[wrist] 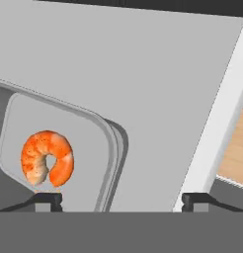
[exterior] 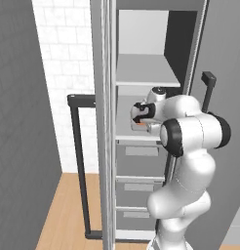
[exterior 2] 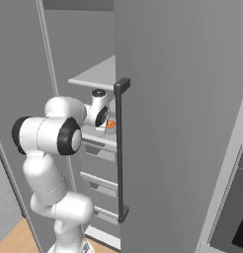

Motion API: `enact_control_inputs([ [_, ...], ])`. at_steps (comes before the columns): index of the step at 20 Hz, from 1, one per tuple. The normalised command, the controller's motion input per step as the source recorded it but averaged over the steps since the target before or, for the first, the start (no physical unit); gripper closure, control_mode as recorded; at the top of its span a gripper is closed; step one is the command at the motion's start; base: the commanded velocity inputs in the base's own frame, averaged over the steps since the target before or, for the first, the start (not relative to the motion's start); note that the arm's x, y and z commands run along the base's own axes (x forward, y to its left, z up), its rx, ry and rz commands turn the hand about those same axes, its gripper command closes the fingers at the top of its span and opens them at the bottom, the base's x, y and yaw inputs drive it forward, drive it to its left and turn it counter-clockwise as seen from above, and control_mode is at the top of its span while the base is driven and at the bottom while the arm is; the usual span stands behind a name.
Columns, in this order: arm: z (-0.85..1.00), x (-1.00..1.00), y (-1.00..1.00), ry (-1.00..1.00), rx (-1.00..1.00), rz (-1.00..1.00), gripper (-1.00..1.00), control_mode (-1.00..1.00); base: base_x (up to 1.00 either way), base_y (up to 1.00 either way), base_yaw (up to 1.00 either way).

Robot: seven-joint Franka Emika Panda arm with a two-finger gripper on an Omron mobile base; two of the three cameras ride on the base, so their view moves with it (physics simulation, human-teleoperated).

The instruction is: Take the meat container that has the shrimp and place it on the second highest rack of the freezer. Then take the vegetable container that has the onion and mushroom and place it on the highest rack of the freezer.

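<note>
The gripper point(wrist: 122, 200), fingers spread wide, stands just above the meat container point(wrist: 89, 148), whose rim lies between them on the shelf.

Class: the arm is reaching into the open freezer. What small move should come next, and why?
Probably draw the gripper straight back out. Its fingertips stand wide apart, and the meat container with the shrimp lies flat on a freezer shelf, seemingly released.

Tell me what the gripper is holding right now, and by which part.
Nothing is held. In the hand view the gripper stands open, its fingertips wide apart astride the rim of the meat container, which lies on the freezer's shelf.
</note>
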Motion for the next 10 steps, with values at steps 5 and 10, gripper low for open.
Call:
enact_control_inputs([
  [5, 0.85, -0.96, 0.03, -0.07, 0.00, 0.00, -1.00, -1.00, 0.00, 0.00, 0.00],
  [10, 0.70, -1.00, 0.00, 0.09, 0.00, 0.00, -1.00, -1.00, 0.00, 0.00, 0.00],
])
